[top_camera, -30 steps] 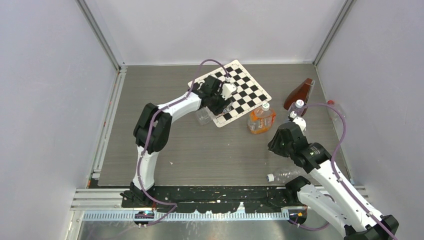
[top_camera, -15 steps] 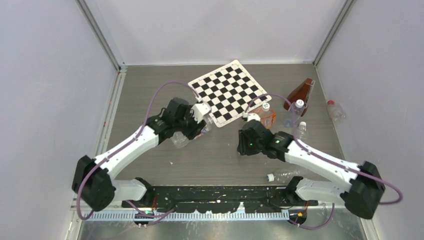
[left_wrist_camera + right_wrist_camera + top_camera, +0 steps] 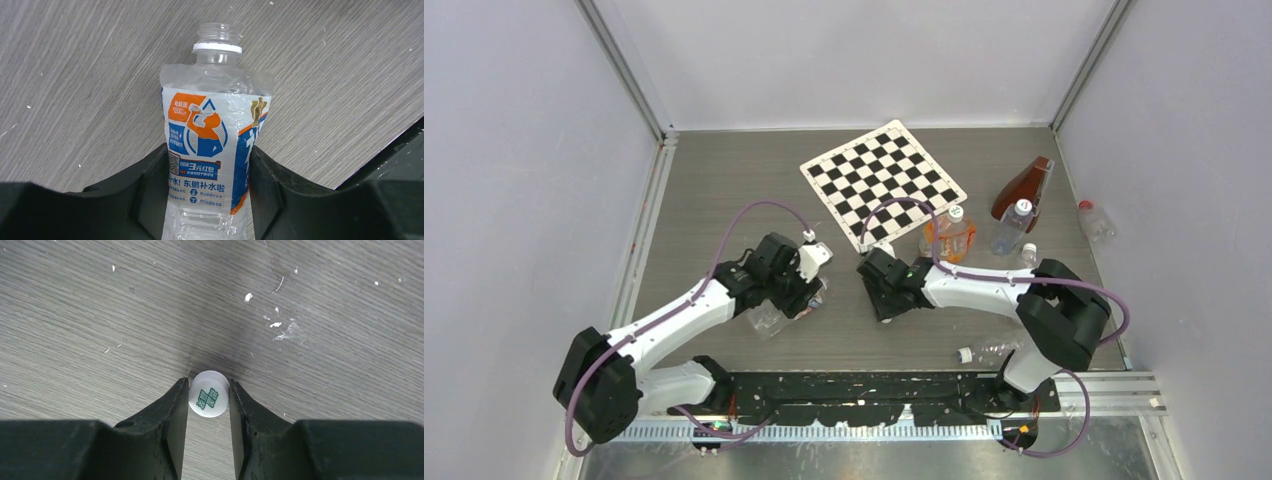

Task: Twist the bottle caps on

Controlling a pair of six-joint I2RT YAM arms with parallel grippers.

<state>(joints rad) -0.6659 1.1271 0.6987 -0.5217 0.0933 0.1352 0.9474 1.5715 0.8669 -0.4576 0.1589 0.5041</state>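
Left hand (image 3: 207, 150): is gripping an uncapped labelled bottle (image 3: 216, 100) by its body, near-left of the checkerboard (image 3: 882, 183). Right hand (image 3: 209, 385): is pinching one white bottle cap (image 3: 209, 401) snugly between both fingers, just nearward of the checkerboard, over the surface (image 3: 100, 300).

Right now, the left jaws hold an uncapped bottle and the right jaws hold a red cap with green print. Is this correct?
Not quite. The cap is white, not red, as the right wrist view shows. The rest stands: the left jaws hold an uncapped bottle, and the right jaws hold the cap, which has green print.
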